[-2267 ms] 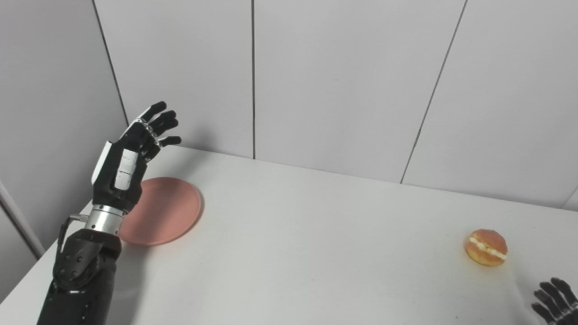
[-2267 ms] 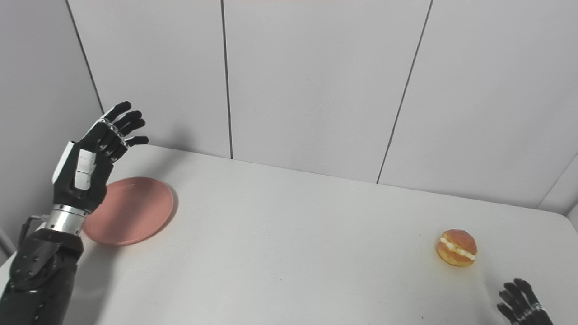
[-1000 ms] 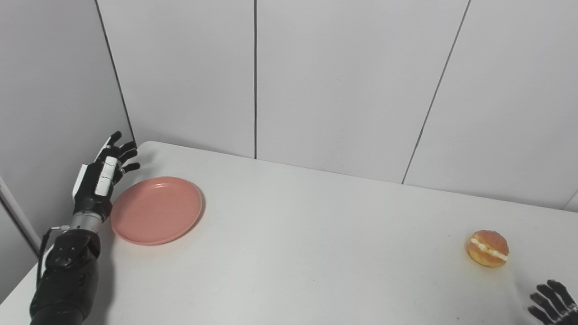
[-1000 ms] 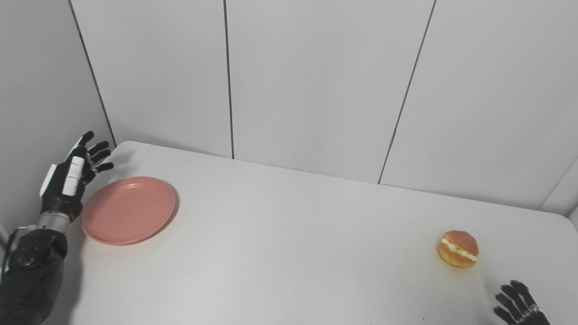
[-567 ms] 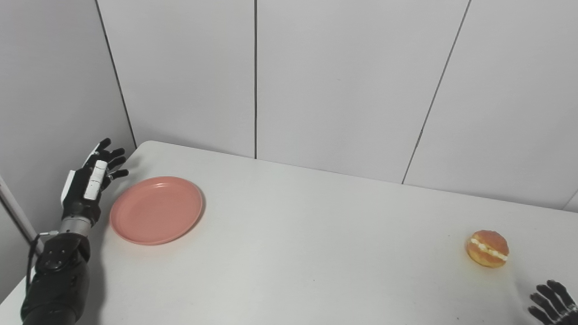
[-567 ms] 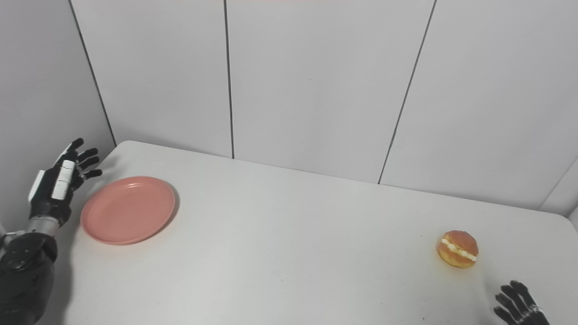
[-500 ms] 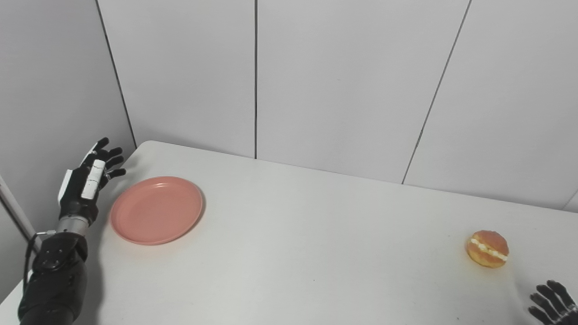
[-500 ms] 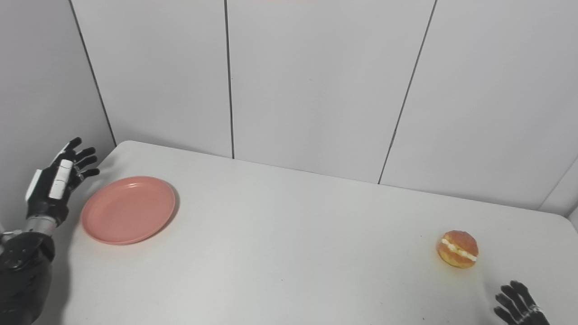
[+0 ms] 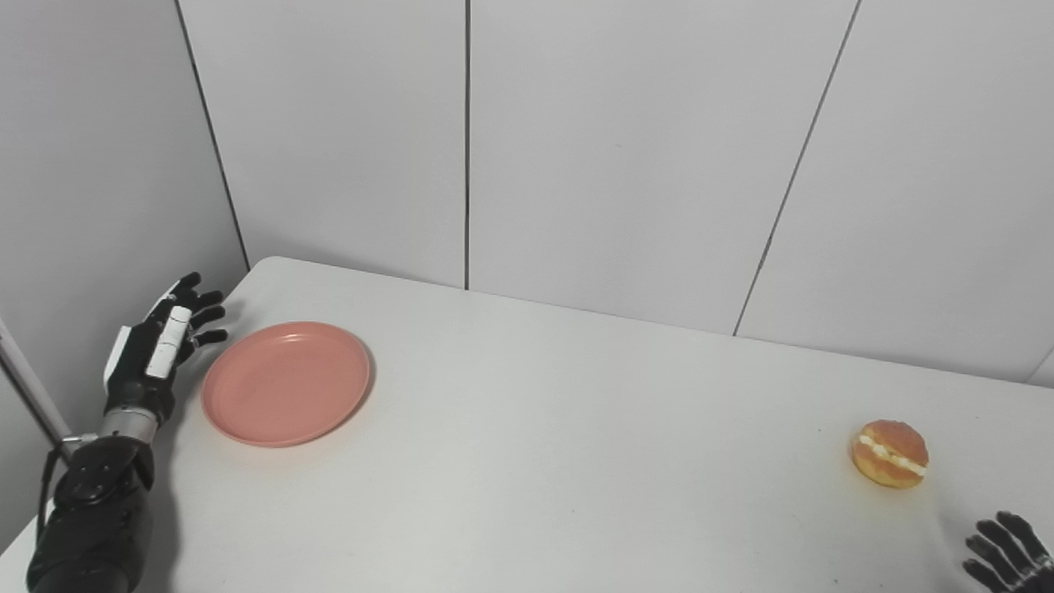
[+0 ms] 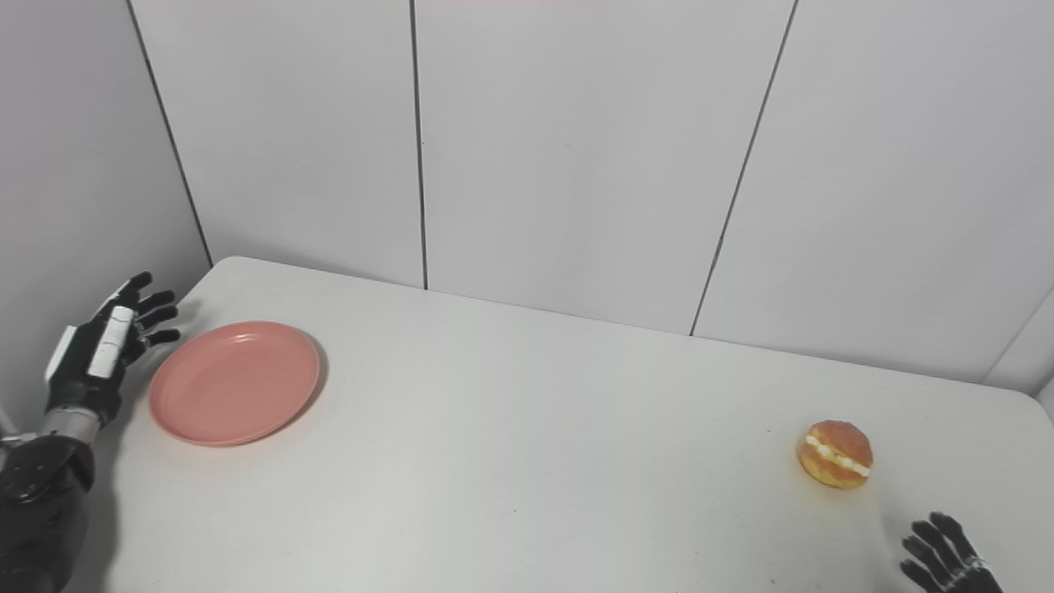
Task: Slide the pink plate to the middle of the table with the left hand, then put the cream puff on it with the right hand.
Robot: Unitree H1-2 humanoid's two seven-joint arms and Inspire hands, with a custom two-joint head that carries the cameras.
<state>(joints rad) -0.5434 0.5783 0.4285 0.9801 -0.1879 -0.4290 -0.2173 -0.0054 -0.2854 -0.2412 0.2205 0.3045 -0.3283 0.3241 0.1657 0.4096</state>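
The pink plate (image 9: 285, 382) lies flat at the table's left end, near the back corner. My left hand (image 9: 156, 350) is open, fingers spread, just left of the plate's rim by the table's left edge, not touching it. The cream puff (image 9: 888, 453), golden with a cream line, sits at the right end of the table. My right hand (image 9: 1006, 553) is open at the bottom right corner, a little nearer than the puff; only its fingers show.
The white table (image 9: 543, 461) is bounded by grey wall panels at the back and left. The left wall (image 9: 90, 181) stands close beside my left hand.
My left hand has come down from above the plate and moved left, to the table's edge beside the plate. The plate, the puff and my right hand have stayed put.
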